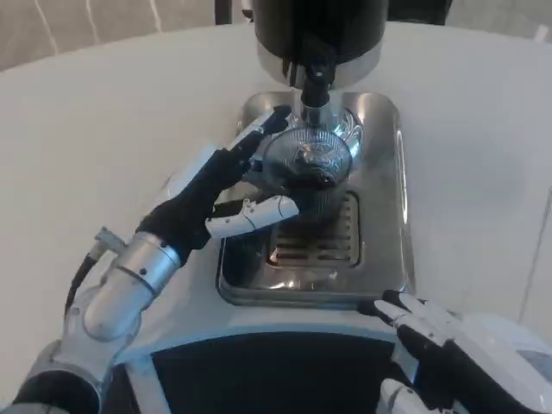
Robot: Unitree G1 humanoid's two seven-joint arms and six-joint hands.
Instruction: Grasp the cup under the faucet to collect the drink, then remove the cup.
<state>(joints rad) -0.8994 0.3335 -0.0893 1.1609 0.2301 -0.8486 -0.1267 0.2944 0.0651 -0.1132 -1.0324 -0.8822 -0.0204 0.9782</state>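
**Left hand around the cup below the faucet**

We begin at the fingers [259, 131] of the left hand [220, 185]. The upper ones reach along the far left side of the cup [308, 168], and their dark tips stand off from its rim. The thumb comes across the near side of the cup, so the cup sits between thumb and fingers but the hand has not closed on it yet. The back of this hand is dark in the middle, with white shells on the fingers. Behind it we see the silver forearm [129, 280], round and shiny, with a thin cable at the wrist.

The cup is transparent, with fine ribs on its wall, and it looks round from above. Inside we see a dark liquid; how high it stands we cannot tell. The cup is directly under the faucet [316, 82], a short black spout that ends just above the rim. Whether the cup rests on the grate or is lifted a little, we cannot tell.

The faucet belongs to a dispenser [319, 30] with a black body and a polished metal band. Under the cup lies a steel drip tray [384, 216], rectangular with round corners, and in it a slotted grate [323, 241]. The tray stands on the white table [103, 112], which is smooth and matte.

The right hand [440, 341] waits near the front right corner of the tray, apart from it. Its fingers are spread and released, holding nothing.
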